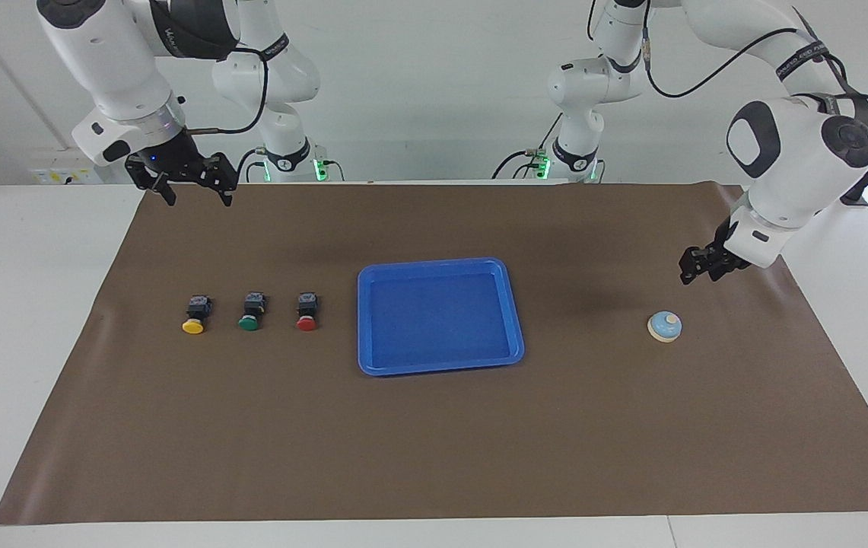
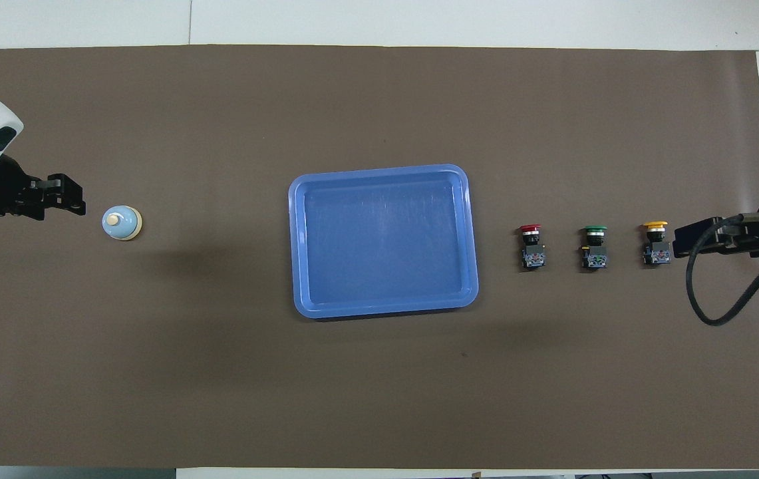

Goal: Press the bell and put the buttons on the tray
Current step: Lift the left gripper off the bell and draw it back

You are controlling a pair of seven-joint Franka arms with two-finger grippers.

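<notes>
The light blue bell point(image 1: 664, 326) stands on the brown mat toward the left arm's end; it also shows in the overhead view point(image 2: 122, 222). My left gripper point(image 1: 696, 272) is opening in the air just beside the bell, clear of it; the overhead view point(image 2: 72, 198) shows the same. Three buttons lie in a row toward the right arm's end: yellow point(image 1: 196, 313), green point(image 1: 252, 311), red point(image 1: 306, 311). The blue tray point(image 1: 364, 320) lies empty mid-table. My right gripper point(image 1: 201, 199) is open, high over the mat beside the yellow button point(image 2: 656, 243).
The brown mat point(image 1: 434, 441) covers most of the white table. In the overhead view the red button point(image 2: 532, 245) is the one closest to the tray's rim point(image 2: 294, 246), then the green button point(image 2: 595, 246). A black cable point(image 2: 718, 313) loops from the right arm.
</notes>
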